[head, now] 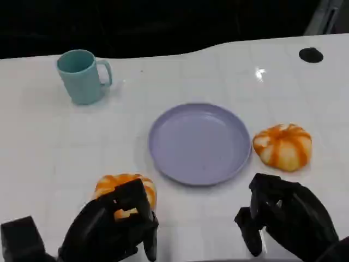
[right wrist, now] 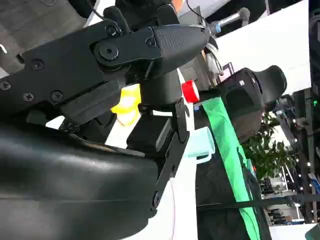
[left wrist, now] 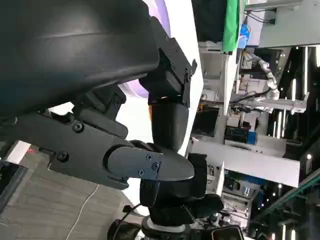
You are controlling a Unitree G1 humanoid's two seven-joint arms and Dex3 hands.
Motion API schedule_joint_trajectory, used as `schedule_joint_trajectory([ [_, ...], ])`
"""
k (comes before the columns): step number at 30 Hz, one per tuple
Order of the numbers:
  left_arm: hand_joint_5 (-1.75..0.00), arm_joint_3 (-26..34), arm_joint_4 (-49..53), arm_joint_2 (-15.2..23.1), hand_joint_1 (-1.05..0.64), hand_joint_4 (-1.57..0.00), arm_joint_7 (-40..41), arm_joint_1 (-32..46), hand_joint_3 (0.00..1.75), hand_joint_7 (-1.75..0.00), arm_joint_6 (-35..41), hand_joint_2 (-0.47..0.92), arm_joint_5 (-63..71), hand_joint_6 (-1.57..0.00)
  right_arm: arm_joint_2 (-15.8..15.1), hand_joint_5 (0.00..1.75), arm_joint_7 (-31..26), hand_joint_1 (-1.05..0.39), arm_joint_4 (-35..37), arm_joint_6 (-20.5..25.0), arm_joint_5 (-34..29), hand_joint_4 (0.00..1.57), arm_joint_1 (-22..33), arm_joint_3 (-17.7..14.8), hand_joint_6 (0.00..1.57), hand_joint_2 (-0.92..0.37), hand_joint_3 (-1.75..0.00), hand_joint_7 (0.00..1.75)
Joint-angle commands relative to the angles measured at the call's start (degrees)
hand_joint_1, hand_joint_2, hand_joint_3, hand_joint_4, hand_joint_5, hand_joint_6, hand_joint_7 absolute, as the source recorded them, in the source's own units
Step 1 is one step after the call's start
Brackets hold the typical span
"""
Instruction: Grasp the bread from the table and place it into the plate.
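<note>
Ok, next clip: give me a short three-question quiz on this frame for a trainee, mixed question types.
1. True or false: the purple plate already has bread on it.
2. Multiple choice: the left hand is at which item? A) the teal mug B) the near bread C) the far bread
3. Fill in: the far bread lies beside the plate on the robot's ____ side.

Key: 1 false, the plate is bare. 2 B, its fingers reach over the near bread; a firm grip can't be confirmed. 3 right; the right hand is near it, not touching.
</note>
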Motion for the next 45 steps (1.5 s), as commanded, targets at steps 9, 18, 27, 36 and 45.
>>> schedule_joint_trajectory([
  [9,-1.75,0.44,0.67,0.24,-0.60,-0.91,-0.73,-0.14,0.30,-1.75,-1.45,0.92,0.08,-0.71,-0.51,1.65,0.17,-0.97,-0.54,-0.62,0.12,1.20,0.19,-0.35,1.03,-0.92,-0.32,1.51],
  [18,-1.75,0.22,-0.62,0.16,-0.59,-0.90,0.56,0.99,0.30,-1.75,-1.36,0.92,1.01,-0.71,-0.43,1.65,0.16,-0.97,-0.91,-0.45,0.38,1.20,1.03,-0.35,1.03,-0.92,-0.32,1.50],
  [27,-1.72,1.31,-0.50,-0.80,-0.72,-0.54,-0.26,1.63,0.29,-1.34,-6.60,0.92,1.09,-0.40,-0.22,1.64,-0.16,-0.97,-2.05,-0.18,0.36,1.20,2.10,0.09,1.04,-0.92,-0.31,1.50],
  [36,-0.87,2.65,-3.75,4.92,-0.62,-0.28,5.77,-0.62,0.17,-0.37,-18.99,0.92,17.85,-0.24,-0.21,1.66,-0.39,-0.96,-1.60,-0.35,0.06,1.19,1.40,0.39,1.02,-0.92,-0.33,1.50],
  [45,-0.74,5.33,-17.10,11.91,-0.64,-0.14,16.55,0.45,0.06,-0.14,-17.34,0.92,41.97,-0.21,-0.16,1.64,-1.04,-0.98,-0.81,-0.20,-0.31,1.21,0.31,0.58,1.04,-0.92,-0.30,1.49],
])
